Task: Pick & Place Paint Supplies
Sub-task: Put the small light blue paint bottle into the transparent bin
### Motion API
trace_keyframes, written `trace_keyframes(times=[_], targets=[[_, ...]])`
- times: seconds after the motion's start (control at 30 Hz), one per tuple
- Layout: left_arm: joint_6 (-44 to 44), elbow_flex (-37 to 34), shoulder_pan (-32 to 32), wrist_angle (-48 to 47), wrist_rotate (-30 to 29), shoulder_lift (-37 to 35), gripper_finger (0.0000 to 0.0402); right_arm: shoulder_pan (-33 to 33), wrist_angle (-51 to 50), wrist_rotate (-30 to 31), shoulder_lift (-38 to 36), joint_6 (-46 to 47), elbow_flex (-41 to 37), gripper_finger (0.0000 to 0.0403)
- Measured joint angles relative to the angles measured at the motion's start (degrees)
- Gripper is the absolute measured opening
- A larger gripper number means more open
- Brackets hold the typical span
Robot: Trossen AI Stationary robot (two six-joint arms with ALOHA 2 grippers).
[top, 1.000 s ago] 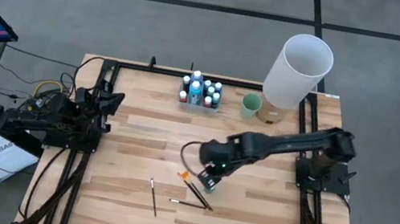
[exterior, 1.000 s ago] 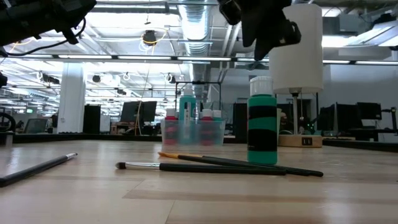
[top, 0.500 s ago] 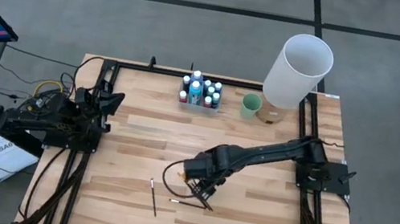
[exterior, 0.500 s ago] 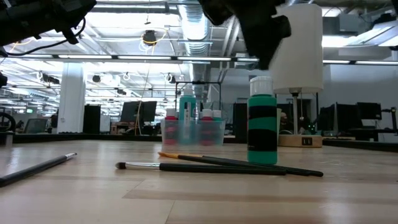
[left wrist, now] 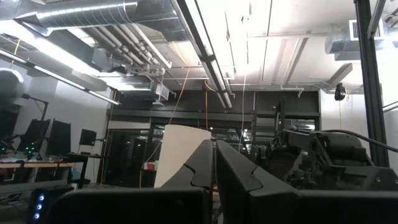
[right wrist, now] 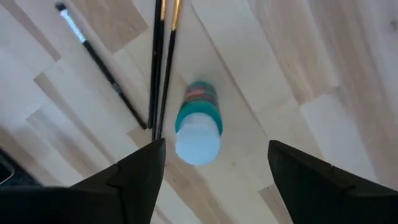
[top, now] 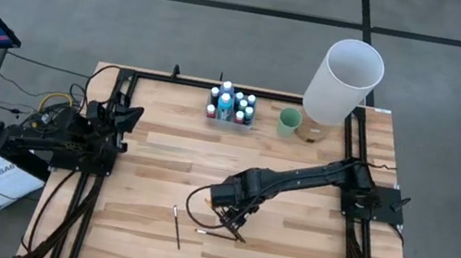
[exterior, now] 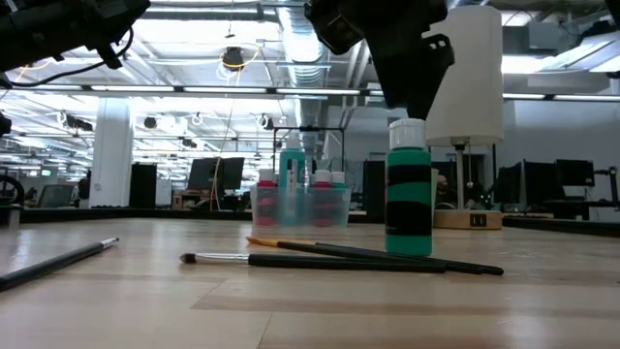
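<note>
- At centre of the high view, your right gripper point(top: 232, 212) hangs above the teal paint bottle point(right wrist: 198, 127), fingers point(right wrist: 144, 168) spread wide, gripping nothing.
- Bottle stands upright beside three brushes point(exterior: 320, 259).
- Remaining bottles point(top: 231, 106) cluster at top centre.
- Left gripper point(left wrist: 215, 163), at left edge of the table point(top: 316, 176), sits closed and empty.

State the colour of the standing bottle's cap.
White, on a teal bottle; low view shows it best.

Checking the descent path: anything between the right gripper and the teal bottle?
No. In the right wrist view the open right gripper hangs directly over the upright teal bottle, nothing between. Three brushes lie beside the bottle on the table.
</note>
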Motion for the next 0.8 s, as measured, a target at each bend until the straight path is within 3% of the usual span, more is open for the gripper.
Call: trace_keyframes(times=[0.6,0.8], targets=[[0.0,0.0,0.01,0.0,-0.01,0.0,0.0002,0.67,7.15,0.99,-0.11,1.11,-7.78,0.0275],[0.0,-0.01,0.0,0.0,-0.01,0.0,0.0002,0.54,8.05,1.27,-0.11,0.65,-7.82,0.023]])
